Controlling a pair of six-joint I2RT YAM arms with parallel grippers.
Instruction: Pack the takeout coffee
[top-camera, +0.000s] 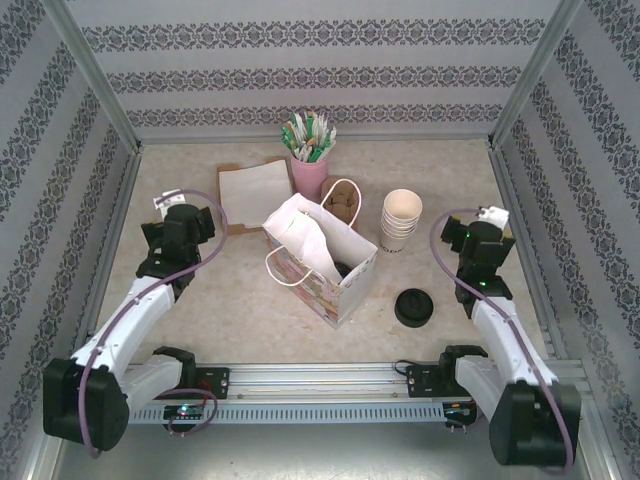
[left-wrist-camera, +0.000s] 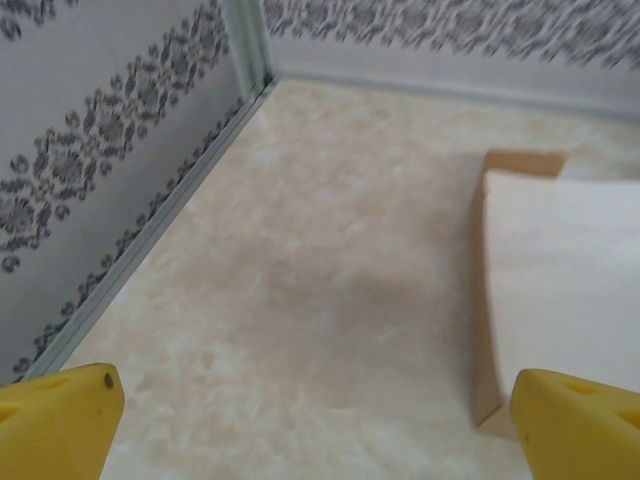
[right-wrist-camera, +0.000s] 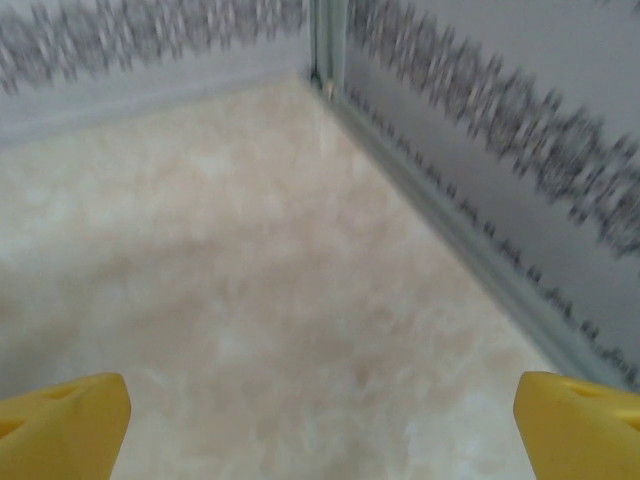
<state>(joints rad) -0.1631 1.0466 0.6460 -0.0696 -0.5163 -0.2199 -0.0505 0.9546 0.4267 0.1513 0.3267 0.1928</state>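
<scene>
Fingers (left-wrist-camera: 62, 422) of the left gripper (left-wrist-camera: 320, 430) stand wide apart at the lower corners of its wrist view, with nothing between them but bare table (left-wrist-camera: 300, 300). The patterned side wall (left-wrist-camera: 90, 150) runs close on its left, and a brown holder (left-wrist-camera: 484, 300) topped with white sheets lies just to its right. The right gripper (right-wrist-camera: 320, 430) is likewise spread and empty over open tabletop, with its side wall (right-wrist-camera: 520, 170) near on the right. From above, both grippers sit well apart from the paper bag (top-camera: 320, 255) at centre. A black disc low inside the bag's mouth looks like the takeout coffee (top-camera: 344, 268), partly hidden. Right of the bag stand stacked cups (top-camera: 401, 220) and a pile of black lids (top-camera: 414, 306), with free table around each.
</scene>
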